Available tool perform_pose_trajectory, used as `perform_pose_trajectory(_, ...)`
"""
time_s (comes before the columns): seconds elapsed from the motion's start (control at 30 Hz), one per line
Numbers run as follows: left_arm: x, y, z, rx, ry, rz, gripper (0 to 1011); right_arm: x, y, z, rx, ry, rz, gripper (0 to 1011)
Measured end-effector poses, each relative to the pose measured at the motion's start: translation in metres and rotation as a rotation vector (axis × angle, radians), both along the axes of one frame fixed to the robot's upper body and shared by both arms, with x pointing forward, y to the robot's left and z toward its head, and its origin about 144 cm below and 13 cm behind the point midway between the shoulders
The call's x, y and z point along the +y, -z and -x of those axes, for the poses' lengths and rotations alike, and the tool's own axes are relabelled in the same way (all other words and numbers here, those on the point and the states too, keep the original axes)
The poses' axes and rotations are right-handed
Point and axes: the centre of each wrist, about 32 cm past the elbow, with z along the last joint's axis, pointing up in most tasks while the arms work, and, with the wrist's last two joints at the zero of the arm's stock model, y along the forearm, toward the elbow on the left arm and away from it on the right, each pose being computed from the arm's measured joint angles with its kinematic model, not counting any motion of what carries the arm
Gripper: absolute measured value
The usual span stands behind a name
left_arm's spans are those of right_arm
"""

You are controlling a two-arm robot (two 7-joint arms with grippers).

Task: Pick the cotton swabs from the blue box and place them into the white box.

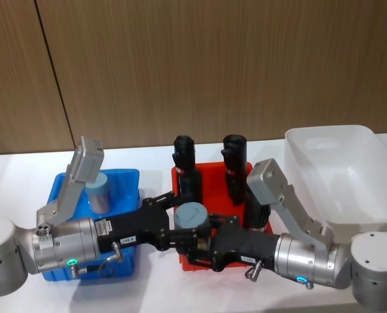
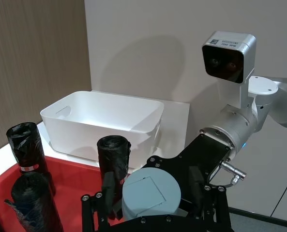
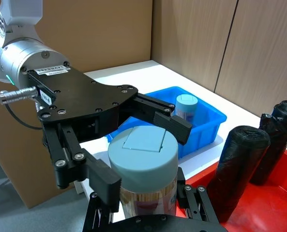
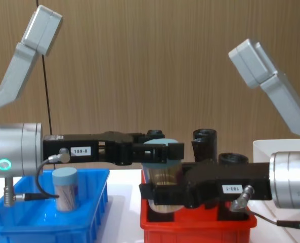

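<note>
One tub of cotton swabs, clear with a pale blue lid, hangs between both arms above the red bin's left side. My left gripper reaches in from the left and is open around it at lid height. Coming from the right, my right gripper is shut on the tub's lower body. A second tub of cotton swabs stands upright in the blue box at the left. The white box sits empty at the right.
A red bin lies between the blue and white boxes, holding several tall black rolls. The held tub hangs close to the nearest roll. A wood-panelled wall rises behind the table.
</note>
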Motion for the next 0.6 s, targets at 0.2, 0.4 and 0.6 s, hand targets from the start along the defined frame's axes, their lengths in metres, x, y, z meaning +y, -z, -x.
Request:
perform_pose_trajectory(0.2,0.000,0.000,0.000,0.000,0.000,0.000,1004,-0.004,-0.001,0.002,-0.001,0.011,-0.005,637)
perform_pose_trajectory(0.4,0.000,0.000,0.000,0.000,0.000,0.000,1004,-0.014,-0.001,0.007,-0.003,0.042,-0.011,636)
perform_pose_trajectory(0.6,0.000,0.000,0.000,0.000,0.000,0.000,1004,-0.029,-0.002,0.014,-0.006,0.093,-0.021,637)
